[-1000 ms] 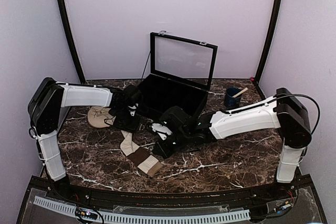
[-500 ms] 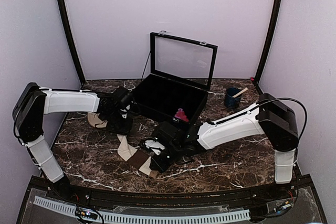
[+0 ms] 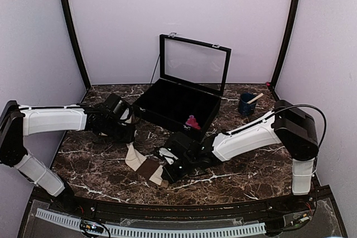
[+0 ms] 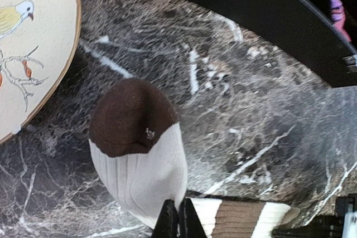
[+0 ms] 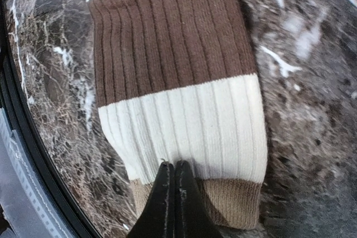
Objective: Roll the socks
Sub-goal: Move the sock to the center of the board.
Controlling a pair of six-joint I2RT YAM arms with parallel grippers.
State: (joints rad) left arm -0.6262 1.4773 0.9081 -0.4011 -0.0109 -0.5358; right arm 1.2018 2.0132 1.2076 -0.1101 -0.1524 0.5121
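Cream sock (image 3: 144, 164) is unrolled and partly lifted off the marble table (image 3: 240, 171), at the near middle, between the two arms. It is running diagonally, with the toe towards the left arm and the cuff towards the near edge. The knit is ribbed: dark brown toe cap, long cream stretch, wide brown band, cream band, tan cuff. In the left wrist view the foot part is bending where it meets the leg part.

Left gripper (image 4: 178, 218) is sitting over the cream stretch below the toe cap with its fingers pressed together and no gap. Can't tell if any fabric is pinched.

Right gripper (image 5: 174, 193) is sitting at the cuff end, with its tips meeting right where the cream band joins the tan cuff. Its fingers are fully together too. Can't tell whether it's nipping the knit or just resting on it.

Pink sock (image 3: 193, 122) is sitting inside the open black case (image 3: 173, 98), at its front right. It is showing as a small magenta lump, too small for detail.

Embroidery hoop with a bird design is lying just beside the toe, not touching it. Blue cup (image 3: 245, 105) is standing right of the case, well apart from the socks.
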